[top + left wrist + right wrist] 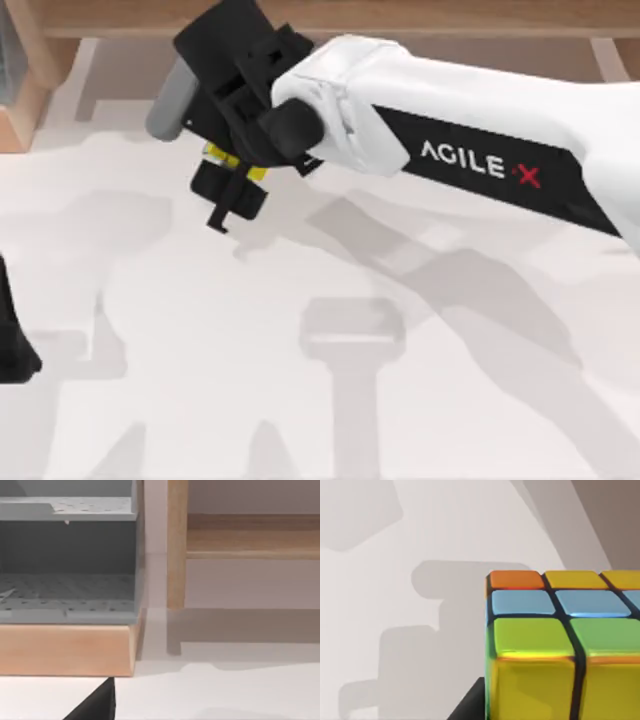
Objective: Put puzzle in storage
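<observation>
My right tool [232, 185] hangs over the white table [200, 400] toward eleven o'clock in the top view, at the end of the white arm that reaches in from three o'clock, and it is closed on the puzzle [228, 160], of which a sliver of yellow peeks out between the black parts. In the right wrist view the puzzle [560, 645] sits close to the camera, showing orange, yellow, blue and green tiles, with only its shadow on the table below, so I judge it is lifted clear. It looks like a small, rigid plastic cube, probably light, with glossy tiles that could slip against smooth pads. Flat opposite faces are the place to hold it, squarely and near the middle, since a corner grip could twist the layers or let it pivot. The wooden-framed shelf unit [20, 90] with its grey bins [67, 555] stands near ten o'clock, and I take that for the storage. My left tool [12, 340] is parked at the table's nine o'clock edge; I cannot tell how its fingers stand.
</observation>
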Tool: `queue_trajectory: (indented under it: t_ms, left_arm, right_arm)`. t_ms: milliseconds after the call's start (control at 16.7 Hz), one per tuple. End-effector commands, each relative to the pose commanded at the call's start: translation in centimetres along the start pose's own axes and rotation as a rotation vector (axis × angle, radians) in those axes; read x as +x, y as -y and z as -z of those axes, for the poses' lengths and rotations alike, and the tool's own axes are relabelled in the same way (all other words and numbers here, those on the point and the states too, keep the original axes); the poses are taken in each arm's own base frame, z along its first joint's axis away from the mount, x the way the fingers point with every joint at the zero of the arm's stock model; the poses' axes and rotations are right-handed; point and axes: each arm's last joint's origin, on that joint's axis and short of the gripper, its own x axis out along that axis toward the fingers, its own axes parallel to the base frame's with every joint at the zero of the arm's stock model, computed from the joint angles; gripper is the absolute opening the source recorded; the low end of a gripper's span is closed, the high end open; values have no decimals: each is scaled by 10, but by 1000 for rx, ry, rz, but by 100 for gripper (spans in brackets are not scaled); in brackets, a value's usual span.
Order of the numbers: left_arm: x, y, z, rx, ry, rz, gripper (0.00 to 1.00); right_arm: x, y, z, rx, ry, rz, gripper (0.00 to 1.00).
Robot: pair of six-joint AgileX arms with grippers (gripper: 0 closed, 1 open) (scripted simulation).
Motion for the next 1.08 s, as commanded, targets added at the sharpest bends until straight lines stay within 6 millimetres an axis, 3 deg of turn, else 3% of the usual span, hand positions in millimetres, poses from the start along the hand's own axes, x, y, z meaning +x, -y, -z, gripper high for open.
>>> queue_trajectory:
  t_ms: [120, 240, 540, 840, 1080]
  left_arm:
    - [0, 0, 0, 0, 0, 0, 100]
    - [0, 0, 0, 0, 0, 0, 100]
    - [0, 0, 0, 0, 0, 0, 100]
    - [0, 0, 0, 0, 0, 0, 100]
    - [0, 0, 0, 0, 0, 0, 100]
  right_arm:
    - [-8, 14, 9, -46, -89, -78, 0]
    - [-17, 42, 23, -50, -179, -140, 0]
    - [-44, 146, 87, 112, -392, -211, 0]
    - [-84, 259, 192, 455, -559, -163, 0]
    - [-116, 322, 294, 759, -652, -83, 0]
